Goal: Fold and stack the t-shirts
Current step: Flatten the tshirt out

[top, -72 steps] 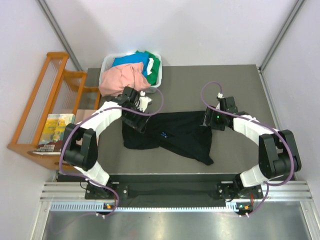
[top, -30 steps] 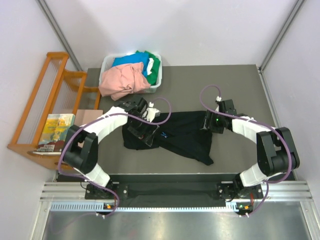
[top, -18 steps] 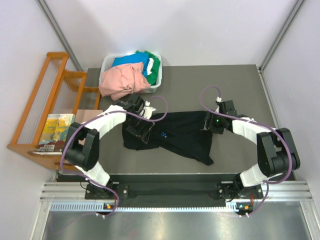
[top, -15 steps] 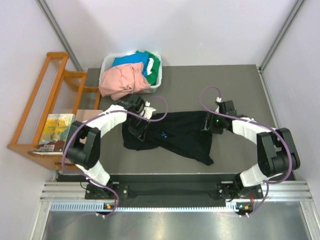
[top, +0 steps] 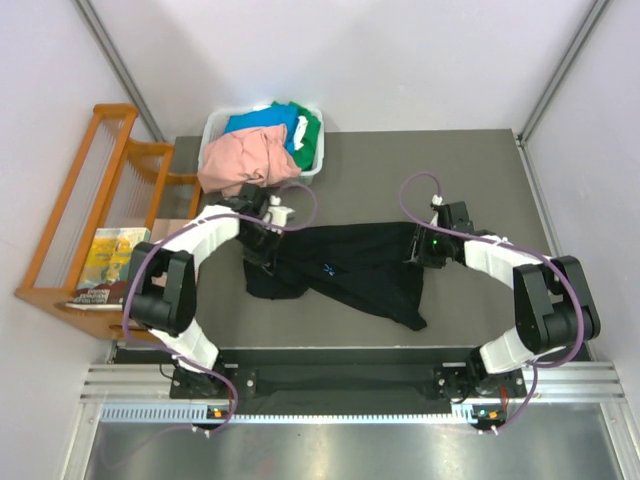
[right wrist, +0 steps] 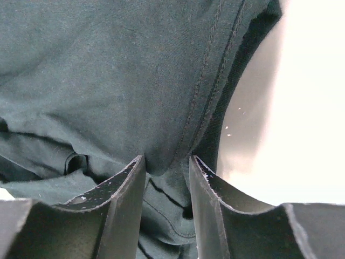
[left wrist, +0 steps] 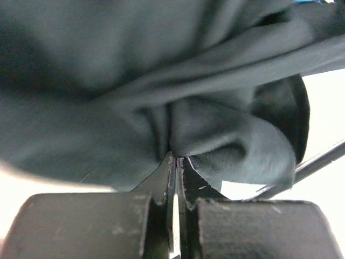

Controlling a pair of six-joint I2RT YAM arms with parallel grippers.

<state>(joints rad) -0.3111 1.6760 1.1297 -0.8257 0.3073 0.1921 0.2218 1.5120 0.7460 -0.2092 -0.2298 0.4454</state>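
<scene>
Left gripper (left wrist: 175, 158) jaws pinching black t-shirt (top: 365, 272) at left edge; right gripper (right wrist: 167, 163) jaws narrow, astride right hem. Shirt mid-counter (top: 430, 165), well apart from far edge.

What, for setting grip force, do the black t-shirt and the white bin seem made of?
The black t-shirt: soft matte knit cloth, probably cotton jersey; it creases, and a stitched hem shows at the right wrist. The white bin: likely rigid smooth plastic, given its thin rim.

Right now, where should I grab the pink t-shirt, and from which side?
Pinch the salmon-pink t-shirt where it spills over the white bin's near-left rim, coming from the table side; that bunched flap hangs free outside the bin.
</scene>
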